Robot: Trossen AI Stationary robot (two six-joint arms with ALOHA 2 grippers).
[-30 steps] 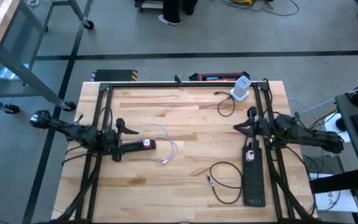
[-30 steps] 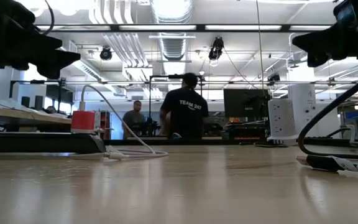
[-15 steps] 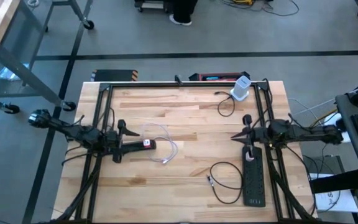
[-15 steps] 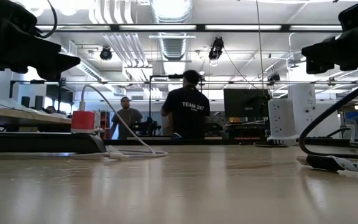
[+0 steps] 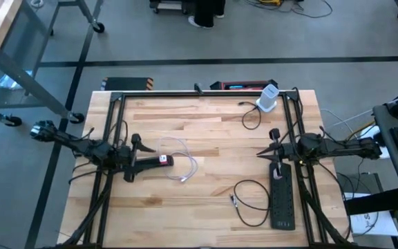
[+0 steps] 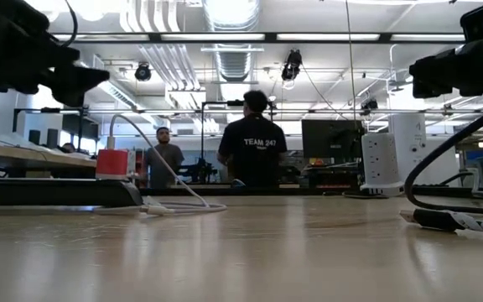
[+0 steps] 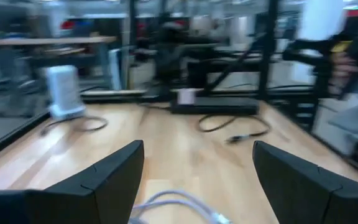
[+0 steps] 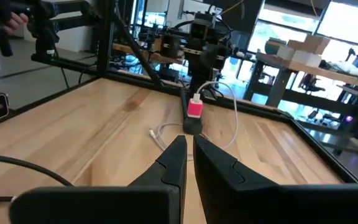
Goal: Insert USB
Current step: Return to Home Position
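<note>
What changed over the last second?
The right gripper, shut and empty, slid slightly toward the near edge of the table as its arm straightened; nothing was gripped or released. A person behind the table stepped sideways. The left gripper, open, the red adapter, the white cable and the white outlet extension stayed put.

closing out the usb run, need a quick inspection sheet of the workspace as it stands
surface: wooden table, middle bare
job's things: red charger adapter plugged into left black outlet extension; white outlet extension at far right corner; right black outlet extension
clutter: nothing seen
grippers: left claw open over left extension; right claw shut, raised at right side
cables: white cable looped by adapter; black cable at white extension; loose black cable coiled
surroundings: two people beyond the table
</note>
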